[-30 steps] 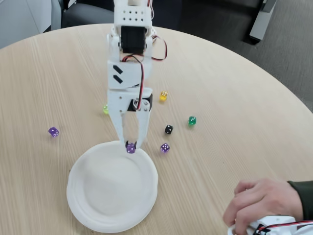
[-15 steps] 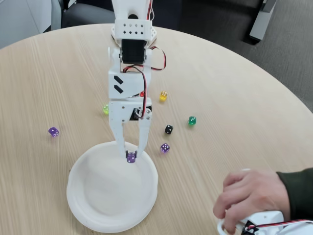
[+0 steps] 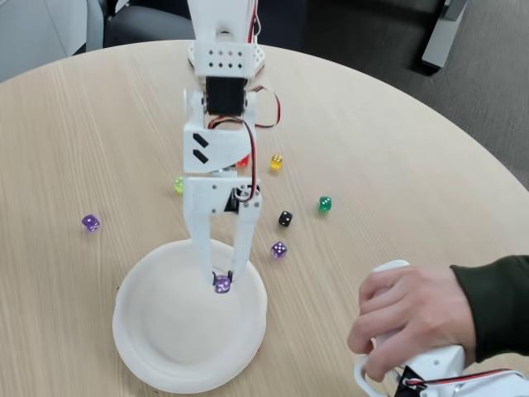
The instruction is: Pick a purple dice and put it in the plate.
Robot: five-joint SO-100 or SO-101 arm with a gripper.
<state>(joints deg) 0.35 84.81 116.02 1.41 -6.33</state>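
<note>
The hand (image 3: 221,279) slants forward and down from the white arm (image 3: 216,149); its two thin fingers (image 3: 203,248) are pinched on the purple dice (image 3: 221,285), which sits right at their tips; the dice is over the white inside of the plate (image 3: 145,347), up near the top part of it in the fixed view, and it looks very close to the plate floor; I cannot tell if it touches yet.

So the dice is right at the tip of the hand, and the plate is right under the dice; I think the next move is just to let the fingers come apart; the dice is a small cube with no long side, so it may roll a bit, but the raised rim should keep it in.

The plate lies flat on the pale wooden desk (image 3: 397,149); another purple dice (image 3: 279,249) lies just outside the rim on the right, and a third one (image 3: 90,222) is far off on the left; black (image 3: 285,218), green (image 3: 325,203) and yellow (image 3: 276,161) dice lie farther up; a person's hand (image 3: 413,322) rests at the bottom right, well away from the plate.
</note>
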